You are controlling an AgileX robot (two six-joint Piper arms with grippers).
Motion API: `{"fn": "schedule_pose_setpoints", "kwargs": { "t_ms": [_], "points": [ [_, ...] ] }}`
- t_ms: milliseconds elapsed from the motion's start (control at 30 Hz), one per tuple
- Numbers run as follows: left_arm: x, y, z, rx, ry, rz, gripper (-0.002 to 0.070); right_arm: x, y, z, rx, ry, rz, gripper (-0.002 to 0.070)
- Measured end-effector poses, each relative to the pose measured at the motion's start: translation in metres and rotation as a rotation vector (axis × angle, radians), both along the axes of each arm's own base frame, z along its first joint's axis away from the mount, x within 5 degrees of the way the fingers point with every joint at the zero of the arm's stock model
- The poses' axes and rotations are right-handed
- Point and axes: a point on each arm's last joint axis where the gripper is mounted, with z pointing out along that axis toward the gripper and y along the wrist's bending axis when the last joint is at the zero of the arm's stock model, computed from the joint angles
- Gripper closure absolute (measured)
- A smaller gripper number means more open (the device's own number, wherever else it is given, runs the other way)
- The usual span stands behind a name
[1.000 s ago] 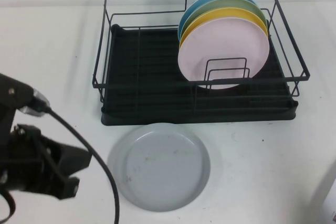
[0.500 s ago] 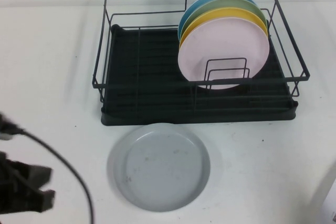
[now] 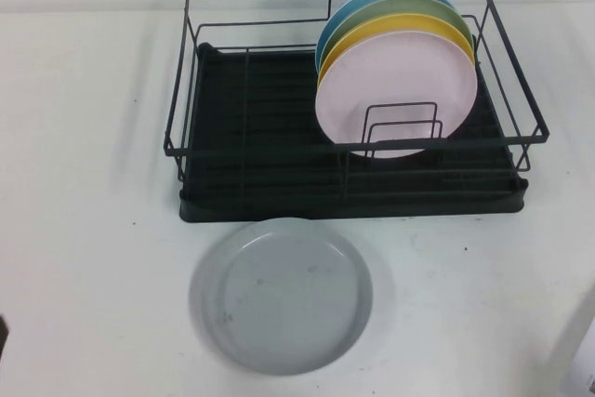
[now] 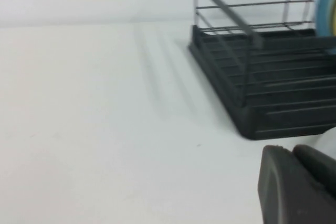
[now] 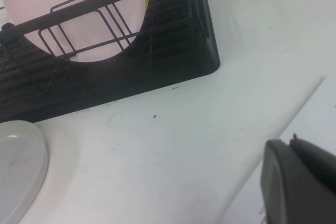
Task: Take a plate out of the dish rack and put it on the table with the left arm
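Left gripper: black, low beside the rack's corner, out of the high view; fingers fully shut. Ahead and toward the right gripper: round pale grey-white plate, flat on plain white table, just clear of black wire dish rack. Right gripper: black, parked beyond the plate; equally shut.

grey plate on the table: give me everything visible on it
The plate is round, pale grey-white, matte like plastic or melamine, with a raised rim and a few faint dark specks inside. It lies flat, face up and empty on the white table, just in front of the dish rack, apart from its base. Nothing touches it. The left tool shows only in its wrist view, out beside the rack; the right tool is off to the plate's right.
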Motion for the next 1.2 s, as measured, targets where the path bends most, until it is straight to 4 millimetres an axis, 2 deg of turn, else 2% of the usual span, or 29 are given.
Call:
{"fn": "schedule_pose_setpoints", "kwargs": {
  "t_ms": [133, 433, 1200],
  "points": [
    [-0.009, 0.005, -0.019, -0.004, -0.026, 0.055, 0.0676, 0.000, 0.000, 0.000, 0.002, 0.000, 0.000, 0.0694],
    [-0.012, 0.007, -0.034, -0.040, 0.126, 0.100, 0.0676, 0.000, 0.000, 0.000, 0.006, 0.000, 0.000, 0.0694],
    [-0.012, 0.008, -0.035, -0.035, 0.139, 0.102, 0.0676, 0.000, 0.000, 0.000, 0.008, 0.000, 0.001, 0.0694]
  ]
}}
